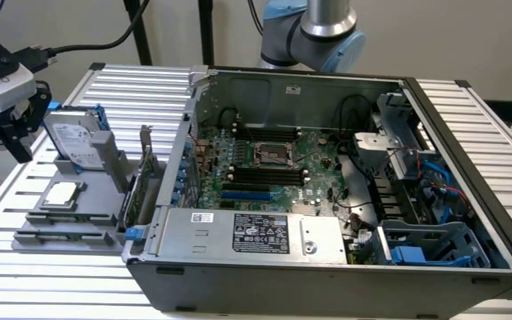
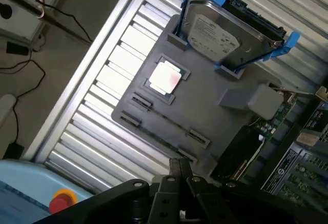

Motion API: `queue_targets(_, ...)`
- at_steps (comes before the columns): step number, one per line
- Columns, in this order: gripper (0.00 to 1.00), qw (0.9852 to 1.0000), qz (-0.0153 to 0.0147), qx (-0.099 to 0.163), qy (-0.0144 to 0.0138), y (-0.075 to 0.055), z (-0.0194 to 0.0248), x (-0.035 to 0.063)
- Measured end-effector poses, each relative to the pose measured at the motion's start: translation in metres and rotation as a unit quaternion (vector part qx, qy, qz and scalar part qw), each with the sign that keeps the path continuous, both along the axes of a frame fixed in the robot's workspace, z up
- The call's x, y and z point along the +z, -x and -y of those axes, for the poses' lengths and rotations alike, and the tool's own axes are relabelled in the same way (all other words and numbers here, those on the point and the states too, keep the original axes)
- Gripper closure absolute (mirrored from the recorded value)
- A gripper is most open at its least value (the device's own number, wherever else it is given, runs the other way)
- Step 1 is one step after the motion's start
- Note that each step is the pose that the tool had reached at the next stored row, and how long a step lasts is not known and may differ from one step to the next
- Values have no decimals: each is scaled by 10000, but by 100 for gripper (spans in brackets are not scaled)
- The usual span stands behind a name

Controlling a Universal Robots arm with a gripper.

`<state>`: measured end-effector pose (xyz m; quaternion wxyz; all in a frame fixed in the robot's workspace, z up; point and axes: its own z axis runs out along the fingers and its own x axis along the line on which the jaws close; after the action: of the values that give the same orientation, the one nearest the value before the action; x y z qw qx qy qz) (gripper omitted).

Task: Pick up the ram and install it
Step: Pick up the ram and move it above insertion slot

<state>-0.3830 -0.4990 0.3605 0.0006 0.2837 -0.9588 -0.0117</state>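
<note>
1. Gripper (image 1: 14,140) (image 2: 180,166): the fingertips are brought together and hold nothing. The gripper hangs above the worktop (image 1: 25,280) (image 2: 118,70) near its edge on the exterior view's left, apart from all parts. In the wrist view the fingertips are over the rim of the grey fixture (image 1: 96,200) (image 2: 205,101), close to the ram slots.

2. Ram (image 1: 69,217) (image 2: 169,120): it stands on edge in a long holder on the grey fixture, between two end clips. It is near the fixture's outer edge, just beside the square silver processor (image 1: 63,194) (image 2: 165,78). A second, parallel holder lies next to it; its content cannot be determined.

3. Fixture: it also carries a hard drive (image 1: 71,140) (image 2: 220,26) propped upright in blue rails.

4. Expansion card (image 1: 141,180) (image 2: 241,149): it stands between the fixture and the open computer case (image 1: 327,280).

5. Motherboard (image 1: 319,150): it lies exposed inside the case.
</note>
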Motion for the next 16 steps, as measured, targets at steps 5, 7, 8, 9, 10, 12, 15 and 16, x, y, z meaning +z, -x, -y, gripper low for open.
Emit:
queue_targets(5, 89, 9989, 0, 460, 0, 0, 0, -17)
queue_targets(7, 89, 9980, 0, 640, 0, 0, 0, -24)
queue_targets(8, 89, 9973, 0, 729, 0, 0, 0, -28)
queue_targets(9, 89, 9966, 0, 819, 0, 0, 0, -31)
queue_targets(10, 89, 9958, 0, 912, 0, 0, 0, -34)
queue_targets(12, 89, 9941, 0, 1088, 0, 0, 0, -41)
queue_targets(15, 89, 9906, 0, 1366, 0, 0, 0, -52)
queue_targets(16, 89, 9894, 0, 1455, 0, 0, 0, -55)
